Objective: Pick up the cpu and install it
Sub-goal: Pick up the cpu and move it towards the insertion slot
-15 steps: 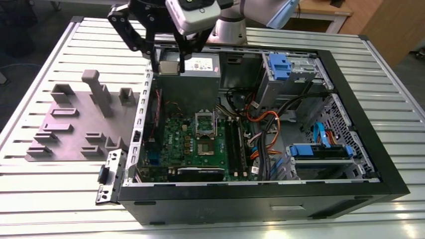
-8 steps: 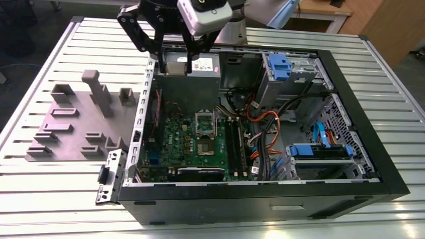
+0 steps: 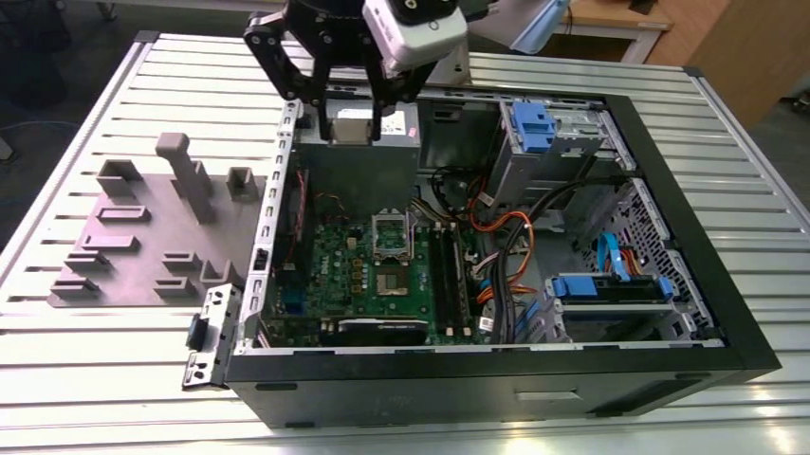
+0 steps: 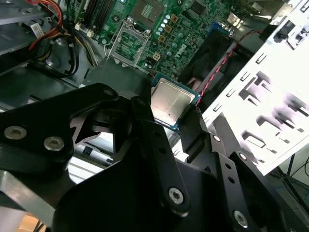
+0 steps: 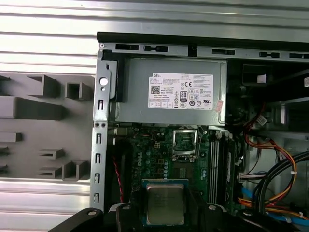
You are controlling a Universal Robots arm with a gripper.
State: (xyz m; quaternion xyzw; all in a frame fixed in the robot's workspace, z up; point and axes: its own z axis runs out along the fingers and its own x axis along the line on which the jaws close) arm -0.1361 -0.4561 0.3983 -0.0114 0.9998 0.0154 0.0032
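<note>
At the exterior view's left, a grey tray (image 3: 139, 275) with raised blocks and slots lies on the slatted metal table (image 3: 760, 190), just beside the left wall of an open black case (image 3: 506, 398). The case lies on its side with its inside facing up. At the far left corner of the case hangs the hand (image 3: 348, 114), raised above the rim and over a grey power supply (image 5: 169, 92) with a white label. In both wrist views the black fingers (image 5: 123, 212) are pressed against opposite edges of the cpu (image 5: 165, 204), pinching it. The chip is held flat with its silvery top (image 4: 171, 101) towards the cameras, clear of everything in the case. Nearer than the power supply, a green board (image 3: 332, 265) covers the floor of the case. On it sits the silver socket (image 3: 390, 237), well apart from the held cpu. Just right of the socket run the long dark memory slots (image 3: 446, 270). Further right, a bundle of orange and black cables (image 3: 500, 232) loops across the middle of the case. At the exterior view's right stand two drive cages with blue parts, one at the far wall (image 3: 532, 123) and one near the front (image 3: 608, 284).
</note>
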